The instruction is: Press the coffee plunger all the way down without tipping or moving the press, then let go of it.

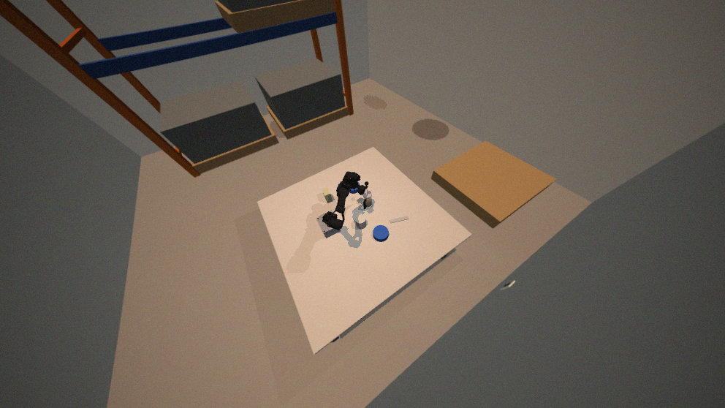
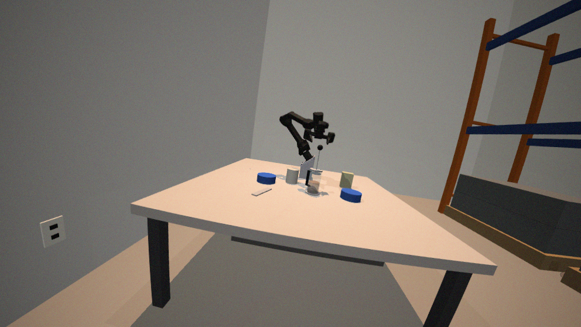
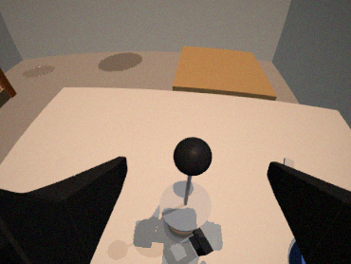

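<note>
The coffee press (image 1: 368, 199) (image 2: 314, 183) (image 3: 182, 233) stands upright on the table, a clear beaker with a black handle and something brown at the bottom. Its plunger is up: the thin rod rises from the lid to a black ball knob (image 1: 366, 183) (image 2: 320, 147) (image 3: 193, 156). My gripper (image 2: 319, 140) (image 3: 199, 167) is open and empty, pointing forward and slanting down, behind and a little above the knob. In the wrist view the knob shows between the two wide-apart fingers, about in the middle. Contact with the knob does not show.
A blue disc (image 1: 380, 233) (image 2: 266, 178), a grey cylinder (image 1: 360, 222) (image 2: 291, 175) and a flat strip (image 1: 398, 219) (image 2: 261, 191) lie on the handle side of the press. Another blue disc (image 1: 354, 188) (image 2: 351, 195) and a yellowish block (image 1: 326, 192) (image 2: 346, 179) stand on the other side.
</note>
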`<state>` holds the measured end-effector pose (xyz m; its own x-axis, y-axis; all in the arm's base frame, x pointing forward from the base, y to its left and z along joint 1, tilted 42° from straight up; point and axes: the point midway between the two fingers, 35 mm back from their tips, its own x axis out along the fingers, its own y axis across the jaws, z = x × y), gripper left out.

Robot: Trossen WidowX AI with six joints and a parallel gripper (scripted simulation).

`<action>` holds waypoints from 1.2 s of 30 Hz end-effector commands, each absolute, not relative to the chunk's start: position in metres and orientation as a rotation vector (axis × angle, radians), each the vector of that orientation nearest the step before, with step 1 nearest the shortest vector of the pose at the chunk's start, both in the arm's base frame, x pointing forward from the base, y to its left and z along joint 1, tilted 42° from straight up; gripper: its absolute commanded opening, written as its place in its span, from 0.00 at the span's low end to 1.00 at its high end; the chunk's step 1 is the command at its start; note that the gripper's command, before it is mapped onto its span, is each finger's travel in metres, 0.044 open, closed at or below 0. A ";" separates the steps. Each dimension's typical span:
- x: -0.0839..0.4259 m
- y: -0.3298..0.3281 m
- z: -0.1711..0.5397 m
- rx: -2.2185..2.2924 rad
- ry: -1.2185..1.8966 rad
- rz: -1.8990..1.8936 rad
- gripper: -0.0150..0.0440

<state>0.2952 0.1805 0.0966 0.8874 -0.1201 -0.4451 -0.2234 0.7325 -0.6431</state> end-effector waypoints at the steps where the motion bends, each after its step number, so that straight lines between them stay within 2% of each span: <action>1: 0.299 0.179 0.090 -0.763 0.495 0.063 1.00; 22: 0.327 0.174 0.076 -0.763 0.491 0.061 1.00; 33: 0.327 0.174 0.076 -0.763 0.491 0.061 0.51; 36: 0.327 0.174 0.076 -0.763 0.491 0.061 0.48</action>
